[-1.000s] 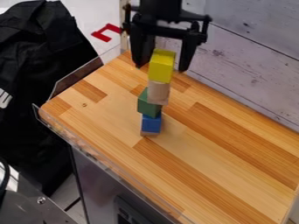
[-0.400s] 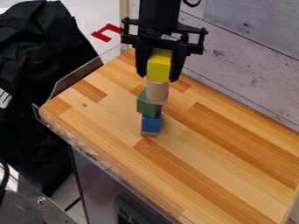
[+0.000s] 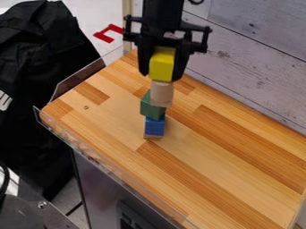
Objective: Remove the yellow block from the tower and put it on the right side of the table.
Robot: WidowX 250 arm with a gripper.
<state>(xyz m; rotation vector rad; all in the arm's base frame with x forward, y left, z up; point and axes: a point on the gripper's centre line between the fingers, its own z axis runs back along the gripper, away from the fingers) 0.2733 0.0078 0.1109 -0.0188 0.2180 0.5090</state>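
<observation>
Camera view: fingers (image 3: 180, 65), one block-width apart, grip the yellow block (image 3: 161, 65).

The black arm (image 3: 163, 15) is hanging nearly upright from the top of the view, near the far corner of the table (image 3: 227, 156). The gripper (image 3: 160, 77) is pointing downward — its wide black crossbar sitting above the fingers (image 3: 143, 60), which are clamping inward from opposite sides, tips staying slightly apart.
</observation>
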